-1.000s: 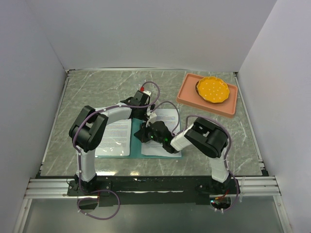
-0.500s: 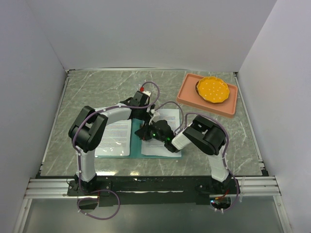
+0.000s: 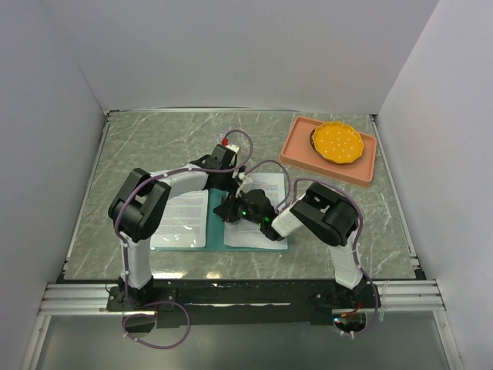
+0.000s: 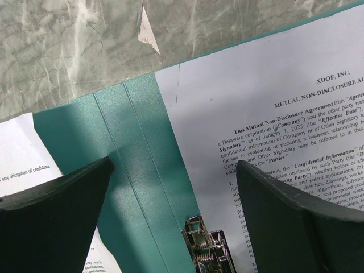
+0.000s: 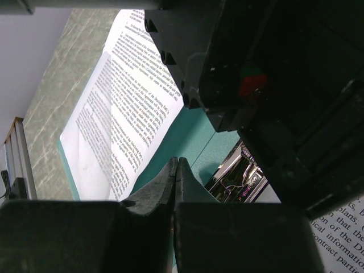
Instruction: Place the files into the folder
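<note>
The teal folder (image 3: pixel 216 231) lies open on the table. One white printed sheet (image 3: pixel 182 220) lies on its left half and another (image 3: pixel 267 187) on its right half. My left gripper (image 3: pixel 229 187) is open and empty above the spine; in the left wrist view (image 4: pixel 173 170) its fingers straddle the teal spine (image 4: pixel 131 148), with the right sheet (image 4: pixel 256 114) beside it and the metal clip (image 4: pixel 210 253) just below. My right gripper (image 3: pixel 229 212) is shut and empty; in the right wrist view (image 5: pixel 177 162) its tips sit low over the folder (image 5: pixel 193 136), beside the clip (image 5: pixel 236 170).
A salmon-pink tray (image 3: pixel 296 154) holding an orange plate (image 3: pixel 337 142) stands at the back right. White walls close in the table on three sides. The two grippers are close together over the folder's spine.
My right arm has shifted slightly. The left arm, the sheets and the folder have not visibly moved.
</note>
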